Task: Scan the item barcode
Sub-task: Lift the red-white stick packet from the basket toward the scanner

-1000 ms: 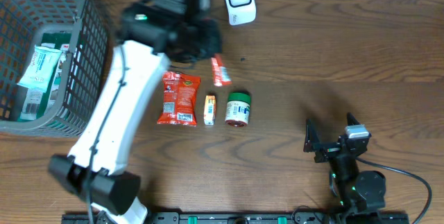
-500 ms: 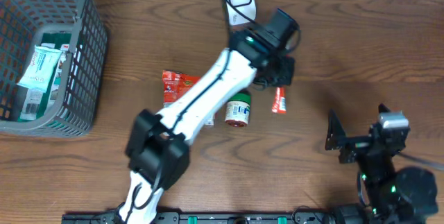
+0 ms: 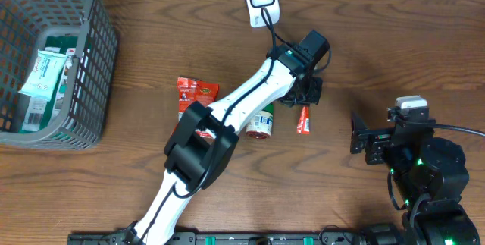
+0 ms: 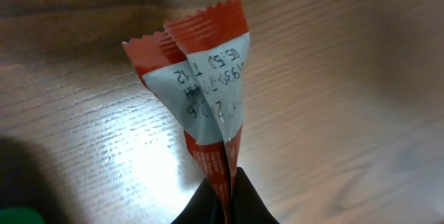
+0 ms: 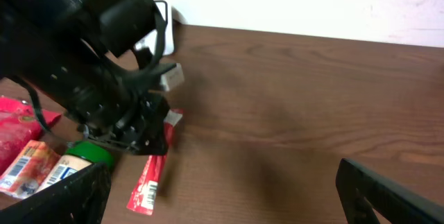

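- the left gripper [image 4: 225, 197] is clenched on one end of a narrow red-and-white foil sachet [image 4: 207, 78]. the sachet sticks straight out past the fingertips, with its saw-toothed crimp at the free end and a printed date code facing the wrist camera.
- from above, the sachet's long axis runs from the gripper back toward the robot's edge of the table, free end nearest the robot. i cannot tell whether that end touches the wood.
- just beside the gripper, on its left, sits a small green-lidded jar [image 3: 261, 122].
- well apart on the gripper's right, the right gripper [image 3: 356, 133] has its jaws spread wide with nothing between them.
- farthest off, beyond the gripper and a little left, lies the white handheld scanner [image 3: 261, 1].
- as i judge it, the step in hand is setting the grasped sachet down on the table beside the jar. the next move calls for opening the left gripper to let it go.
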Robot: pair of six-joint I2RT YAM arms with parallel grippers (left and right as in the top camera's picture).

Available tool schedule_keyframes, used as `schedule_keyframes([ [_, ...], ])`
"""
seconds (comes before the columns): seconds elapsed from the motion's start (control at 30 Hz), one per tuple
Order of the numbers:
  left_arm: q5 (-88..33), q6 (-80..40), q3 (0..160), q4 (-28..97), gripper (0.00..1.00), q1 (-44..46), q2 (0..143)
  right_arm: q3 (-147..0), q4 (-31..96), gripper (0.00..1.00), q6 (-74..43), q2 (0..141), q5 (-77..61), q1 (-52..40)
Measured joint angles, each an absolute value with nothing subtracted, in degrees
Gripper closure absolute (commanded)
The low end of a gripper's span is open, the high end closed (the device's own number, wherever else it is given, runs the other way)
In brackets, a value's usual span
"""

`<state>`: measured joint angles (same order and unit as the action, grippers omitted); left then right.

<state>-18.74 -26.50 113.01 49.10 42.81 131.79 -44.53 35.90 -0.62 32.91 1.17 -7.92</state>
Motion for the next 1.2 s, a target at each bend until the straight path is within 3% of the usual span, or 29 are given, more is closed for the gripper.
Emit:
schedule_keyframes([
  [0.13,-18.7,-26.5,113.0,49.1,0.89,42.8,133.8,-44.5,36.1,0.01,-0.6,32.9,1.1,-7.9],
  [0.23,-18.7,-26.6,113.0,49.0,0.73,42.8,134.1,-44.5,36.2,0.01,-0.6,32.9,1.1,-7.9],
  [0.33,-18.7,-26.2,113.0,49.0,0.45,42.8,134.1,-44.5,36.2,0.01,-0.6,32.9,1.1,-7.9],
  [0.5,-18.9,-25.2,113.0,49.7,0.38,42.7,134.1,-44.5,36.2,0.01,-0.6,32.9,1.1,-7.9],
  [0.6,-19.0,-24.3,113.1,50.1,0.42,42.5,134.1,-44.5,36.2,0.01,-0.6,32.9,1.1,-7.9],
  [0.67,-19.0,-23.8,113.2,50.2,0.68,42.3,133.9,-44.5,36.2,0.01,-0.6,32.9,1.1,-7.9],
  [0.7,-19.0,-23.5,113.2,50.2,0.87,42.2,133.8,-44.5,36.2,0.01,-0.6,32.9,1.1,-7.9],
  [0.73,-19.0,-23.6,113.2,50.2,0.92,42.1,133.6,-44.5,36.2,0.01,-0.6,32.9,1.1,-7.9],
  [1.2,-12.7,-21.9,112.8,47.8,0.93,43.0,133.1,-44.5,36.4,0.01,-0.4,32.9,1.1,-7.9],
])
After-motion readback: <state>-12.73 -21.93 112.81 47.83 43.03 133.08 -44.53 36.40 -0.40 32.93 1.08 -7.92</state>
